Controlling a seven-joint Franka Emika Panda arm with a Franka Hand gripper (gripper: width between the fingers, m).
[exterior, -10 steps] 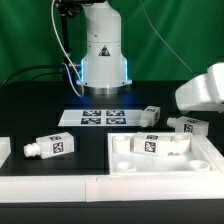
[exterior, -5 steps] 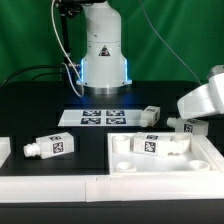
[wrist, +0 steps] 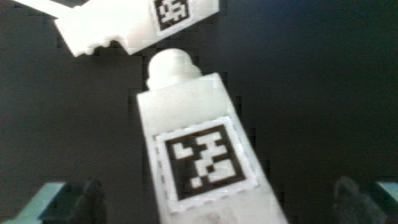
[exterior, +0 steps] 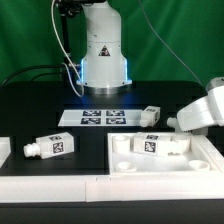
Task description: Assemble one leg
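Observation:
In the wrist view a leg (wrist: 199,130) lies on the black table, a white block with a square tag and its stub (wrist: 173,65) pointing away from the fingers. My gripper (wrist: 214,205) is open, and its dark fingers (wrist: 63,200) stand on either side of the leg's near end without touching it. In the exterior view my gripper (exterior: 186,122) hangs low at the exterior view's right and hides most of this leg. Other legs lie at the left (exterior: 55,146), behind the panel (exterior: 150,114) and on the panel (exterior: 150,144).
The big white panel (exterior: 190,158) lies at the front right. The marker board (exterior: 100,117) lies before the robot base (exterior: 103,60). A white piece (exterior: 3,148) sits at the left edge. Another tagged white part (wrist: 125,25) lies just beyond the leg's stub.
The gripper has come down at the exterior view's right onto the leg lying there, which it now mostly covers. The parts have not moved.

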